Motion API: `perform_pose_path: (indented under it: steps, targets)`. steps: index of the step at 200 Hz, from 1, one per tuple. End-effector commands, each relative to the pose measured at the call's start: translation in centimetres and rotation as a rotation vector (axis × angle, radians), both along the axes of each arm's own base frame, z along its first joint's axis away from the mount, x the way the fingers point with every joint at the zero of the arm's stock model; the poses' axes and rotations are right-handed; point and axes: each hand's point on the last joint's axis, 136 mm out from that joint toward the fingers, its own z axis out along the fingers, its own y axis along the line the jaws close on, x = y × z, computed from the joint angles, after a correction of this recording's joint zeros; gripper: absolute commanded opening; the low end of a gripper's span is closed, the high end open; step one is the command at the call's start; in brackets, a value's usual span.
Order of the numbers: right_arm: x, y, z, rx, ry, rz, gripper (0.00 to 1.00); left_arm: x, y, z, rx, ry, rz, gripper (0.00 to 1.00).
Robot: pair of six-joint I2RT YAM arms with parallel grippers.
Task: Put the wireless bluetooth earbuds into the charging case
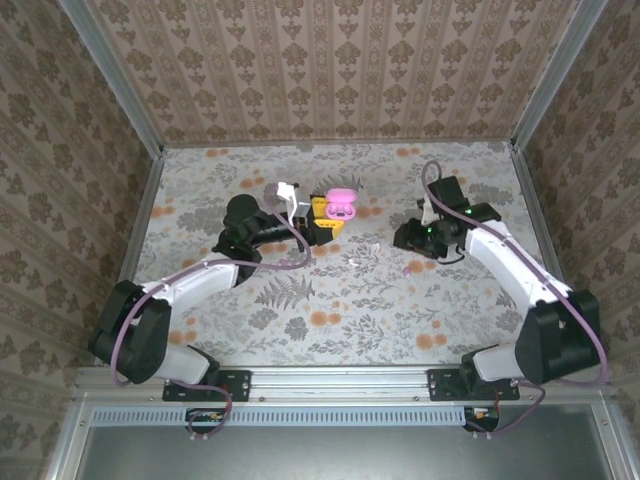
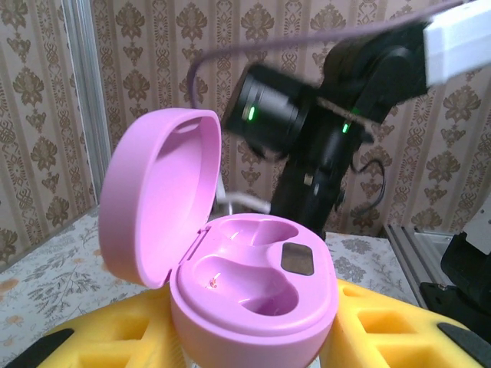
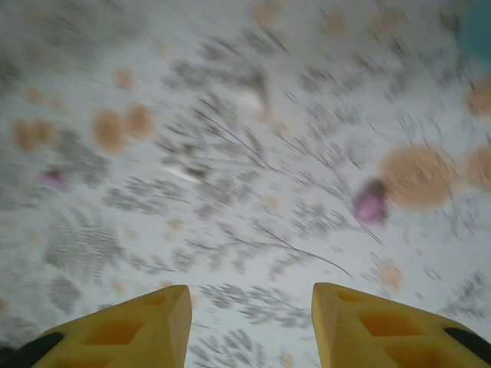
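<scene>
The pink charging case [image 2: 253, 299] stands upright with its lid [image 2: 157, 192] swung open to the left, and both wells are bare. My left gripper [image 2: 253, 341] is shut on its base between yellow fingers [image 2: 92, 337]. From above, the case [image 1: 342, 205] and the left gripper [image 1: 328, 224] sit at mid-table. My right gripper [image 3: 252, 307] hangs open above the patterned cloth, blurred, with nothing between its fingers [image 3: 146, 322]. A pink earbud [image 3: 371, 203] lies ahead of it to the right, and the same bud [image 1: 412, 267] lies just below the right gripper [image 1: 408, 238]. Small white earbuds [image 1: 358, 259] lie between the arms.
A white part of the left arm sits just left of the pink case. Another pink speck [image 3: 52, 178] and a teal blur [image 3: 477, 31] lie on the cloth. The right arm [image 2: 322, 130] looms behind the case in the left wrist view. Wallpapered walls enclose the table [image 1: 330, 310].
</scene>
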Motion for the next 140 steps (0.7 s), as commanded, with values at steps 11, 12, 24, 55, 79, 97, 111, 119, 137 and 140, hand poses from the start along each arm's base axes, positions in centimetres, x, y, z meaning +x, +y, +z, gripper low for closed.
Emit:
perform_pose_path:
  steps: [11,12,24,55,79,97,111,119,137,140]
  targets:
    - [-1.9,-2.0,-4.3,-0.140,0.154,-0.078,0.46,-0.4,0.4,0.7,-0.013,-0.045,0.005,0.42]
    - [-1.9,-2.0,-4.4,-0.144,0.155,-0.079,0.46,-0.4,0.4,0.7,-0.014,-0.046,0.005,0.42]
    - [-2.0,-1.9,-5.2,-0.157,0.174,-0.090,0.46,-0.4,0.4,0.7,-0.012,-0.046,0.005,0.42]
    - [-1.8,-1.3,-6.8,-0.163,0.205,-0.087,0.43,-0.3,0.4,0.6,-0.010,-0.047,0.005,0.43]
    - [-1.7,-1.9,-7.5,-0.233,0.215,-0.095,0.45,-0.3,0.5,0.6,-0.010,-0.047,0.005,0.43]
    - [-1.5,-2.2,-7.8,-0.264,0.217,-0.105,0.46,-0.3,0.5,0.7,-0.011,-0.050,0.003,0.42]
    - [-1.3,-2.1,-8.1,-0.261,0.221,-0.105,0.46,-0.3,0.4,0.7,-0.011,-0.050,0.003,0.42]
    - [-1.2,-1.9,-8.3,-0.252,0.220,-0.102,0.45,-0.2,0.5,0.6,-0.010,-0.049,0.004,0.42]
    - [-0.8,-1.7,-8.6,-0.244,0.219,-0.107,0.44,-0.2,0.4,0.6,-0.009,-0.049,0.002,0.42]
    - [-0.7,-1.7,-8.7,-0.246,0.219,-0.110,0.43,-0.2,0.4,0.6,-0.010,-0.049,0.002,0.42]
